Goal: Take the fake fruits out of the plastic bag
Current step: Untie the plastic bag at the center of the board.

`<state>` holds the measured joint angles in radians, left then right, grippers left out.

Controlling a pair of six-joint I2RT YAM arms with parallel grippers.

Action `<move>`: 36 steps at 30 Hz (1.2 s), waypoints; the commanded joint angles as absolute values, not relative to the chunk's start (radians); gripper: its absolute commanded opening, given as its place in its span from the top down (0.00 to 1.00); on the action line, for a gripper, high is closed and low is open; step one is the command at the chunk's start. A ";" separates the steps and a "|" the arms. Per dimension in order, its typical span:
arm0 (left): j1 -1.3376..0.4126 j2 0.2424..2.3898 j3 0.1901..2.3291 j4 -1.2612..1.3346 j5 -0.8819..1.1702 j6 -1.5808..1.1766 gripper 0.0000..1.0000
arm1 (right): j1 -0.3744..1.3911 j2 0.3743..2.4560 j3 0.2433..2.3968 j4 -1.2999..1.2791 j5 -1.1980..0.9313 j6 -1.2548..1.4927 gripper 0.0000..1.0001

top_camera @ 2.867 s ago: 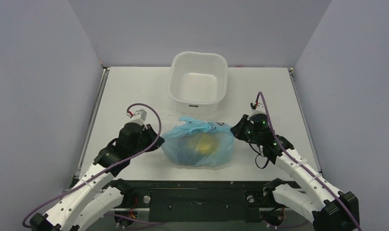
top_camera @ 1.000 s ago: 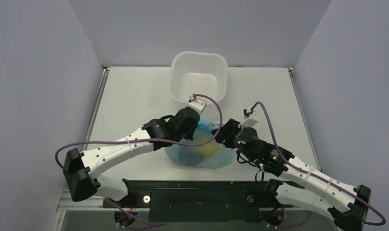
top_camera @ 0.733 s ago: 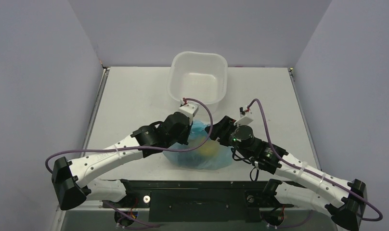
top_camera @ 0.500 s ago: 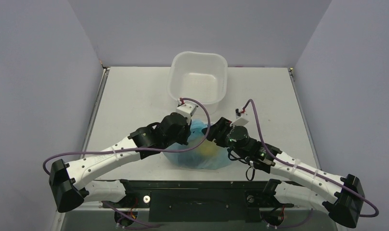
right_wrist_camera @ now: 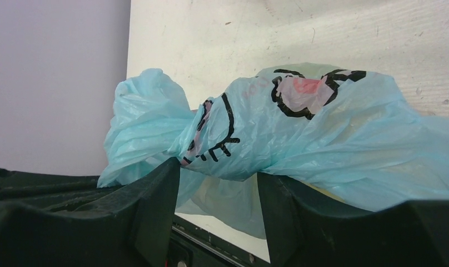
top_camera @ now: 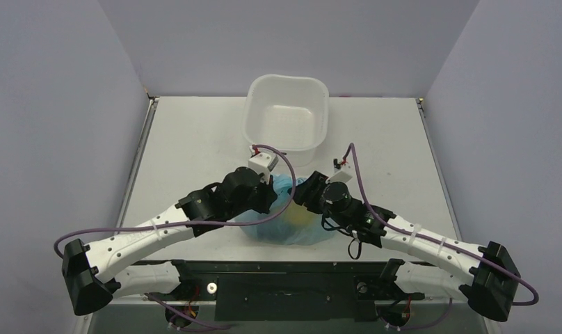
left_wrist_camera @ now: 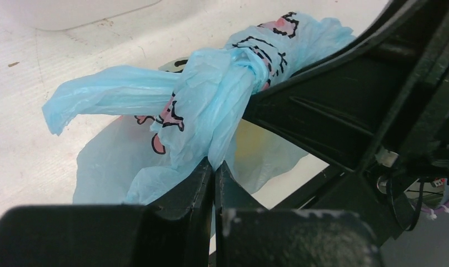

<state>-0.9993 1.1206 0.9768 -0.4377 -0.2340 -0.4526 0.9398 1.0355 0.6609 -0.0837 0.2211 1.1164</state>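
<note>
The light blue plastic bag (top_camera: 292,221) lies on the table near the front middle, its neck twisted and knotted (left_wrist_camera: 233,72). A yellow fruit shows dimly through it (top_camera: 297,217); the other fruits are hidden. My left gripper (left_wrist_camera: 214,167) is shut on a fold of the bag just below the knot. My right gripper (right_wrist_camera: 216,172) is open, its fingers under the twisted neck (right_wrist_camera: 222,144), one on each side. Both grippers meet over the bag's top in the top view, the left (top_camera: 268,198) and the right (top_camera: 302,195).
A white square plastic tub (top_camera: 287,118) stands behind the bag, at the table's back middle. The two arms cross the front of the table from either side. The table's front edge runs just below the bag.
Both arms have swung in from the sides to the bag's knot. In the last second they shifted slightly left, and the left gripper now pinches the bag.
</note>
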 commanded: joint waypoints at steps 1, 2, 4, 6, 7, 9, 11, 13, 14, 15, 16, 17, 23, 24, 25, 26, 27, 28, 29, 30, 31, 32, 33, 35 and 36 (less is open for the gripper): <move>-0.996 1.064 0.954 -0.337 -0.178 -0.449 1.00 | 0.918 1.059 0.681 -0.010 0.235 1.135 0.51; -0.995 1.059 0.950 -0.336 -0.178 -0.457 1.00 | 0.914 1.060 0.677 -0.010 0.226 1.143 0.57; -0.994 1.057 0.955 -0.356 -0.201 -0.471 1.00 | 0.904 1.054 0.658 0.045 0.209 1.155 0.71; -0.994 1.060 0.959 -0.387 -0.252 -0.490 1.00 | 0.900 1.033 0.635 0.070 0.205 1.156 0.85; -0.994 1.060 0.959 -0.411 -0.276 -0.500 1.00 | 0.897 1.019 0.625 0.073 0.203 1.157 0.90; -0.993 1.059 0.954 -0.441 -0.360 -0.530 1.00 | 0.873 0.997 0.603 0.093 0.170 1.149 1.00; -0.977 1.056 0.942 -0.471 -0.428 -0.557 1.00 | 0.831 0.973 0.570 0.141 0.098 1.147 1.00; -0.936 1.043 0.928 -0.510 -0.447 -0.605 1.00 | 0.763 0.943 0.528 0.198 -0.050 1.171 1.00; -0.897 1.027 0.919 -0.519 -0.428 -0.634 1.00 | 0.719 0.931 0.501 0.246 -0.095 1.179 1.00; -0.878 1.016 0.897 -0.523 -0.414 -0.654 1.00 | 0.698 0.907 0.489 0.269 -0.166 1.193 1.00; -0.842 0.985 0.882 -0.518 -0.379 -0.662 1.00 | 0.657 0.881 0.472 0.305 -0.201 1.201 1.00; -0.825 0.943 0.848 -0.501 -0.361 -0.680 1.00 | 0.639 0.868 0.462 0.323 -0.266 1.225 1.00; -0.661 0.724 0.659 -0.327 -0.094 -0.780 1.00 | 0.478 0.809 0.351 0.593 -0.478 1.441 1.00; -0.645 0.705 0.644 -0.313 -0.068 -0.794 1.00 | 0.464 0.809 0.317 0.678 -0.492 1.518 1.00; -0.615 0.671 0.620 -0.298 -0.032 -0.823 1.00 | 0.434 0.811 0.297 0.774 -0.515 1.558 1.00; -0.598 0.657 0.604 -0.295 -0.017 -0.834 1.00 | 0.420 0.821 0.262 0.821 -0.523 1.627 1.00; -0.565 0.631 0.598 -0.295 0.013 -0.853 1.00 | 0.396 0.828 0.245 0.893 -0.534 1.661 1.00; -0.550 0.621 0.588 -0.298 0.029 -0.861 1.00 | 0.386 0.846 0.215 0.932 -0.537 1.723 1.00; -0.522 0.601 0.583 -0.297 0.058 -0.874 1.00 | 0.372 0.860 0.200 1.008 -0.542 1.752 1.00; -0.510 0.592 0.573 -0.292 0.071 -0.881 1.00 | 0.367 0.893 0.177 1.048 -0.547 1.803 1.00; -0.491 0.575 0.569 -0.289 0.096 -0.893 1.00 | 0.360 0.912 0.170 1.126 -0.550 1.826 1.00; -0.483 0.571 0.562 -0.291 0.104 -0.900 1.00 | 0.358 0.959 0.152 1.163 -0.544 1.880 1.00; -0.473 0.563 0.560 -0.294 0.118 -0.914 1.00 | 0.356 0.980 0.127 1.252 -0.535 1.909 1.00; -0.467 0.555 0.559 -0.302 0.132 -0.923 1.00 | 0.357 1.052 0.098 1.389 -0.504 2.002 1.00; -0.466 0.554 0.559 -0.302 0.136 -0.925 1.00 | 0.356 1.090 0.094 1.426 -0.496 2.044 1.00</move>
